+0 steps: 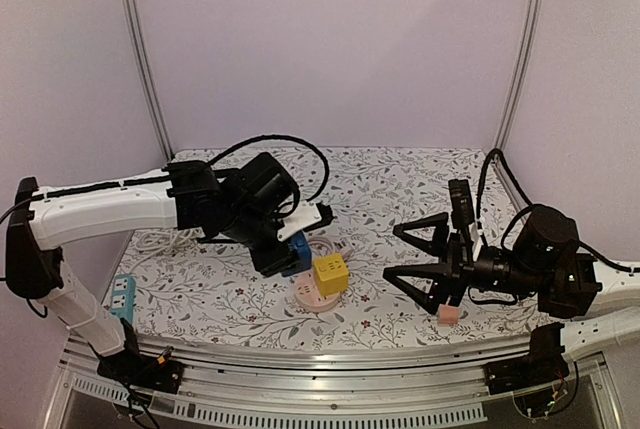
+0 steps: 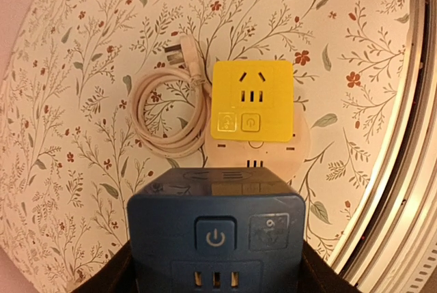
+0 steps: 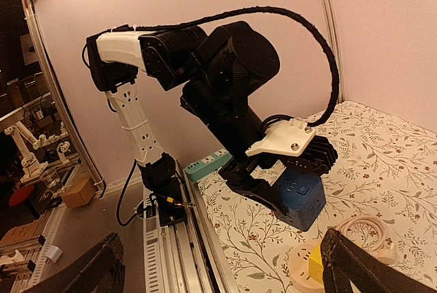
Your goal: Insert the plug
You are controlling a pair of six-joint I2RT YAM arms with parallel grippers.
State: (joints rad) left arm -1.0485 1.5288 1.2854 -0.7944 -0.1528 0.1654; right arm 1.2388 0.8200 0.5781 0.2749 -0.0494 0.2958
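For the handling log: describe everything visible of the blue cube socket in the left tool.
The blue plastic cube socket is glossy with rounded edges. The face toward the left wrist camera shows a square power button, a small label panel and a row of slots. The left tool clamps two opposite sides, holding it tilted, near the yellow plastic cube socket. It does not touch the floral tabletop.

Table (image 1: 400, 179): floral cloth.
Centre: round base (image 1: 303, 297), coiled cord (image 2: 167, 144).
Lower right: pink cube (image 1: 449, 315).
Left edge: power strip (image 1: 122, 297).
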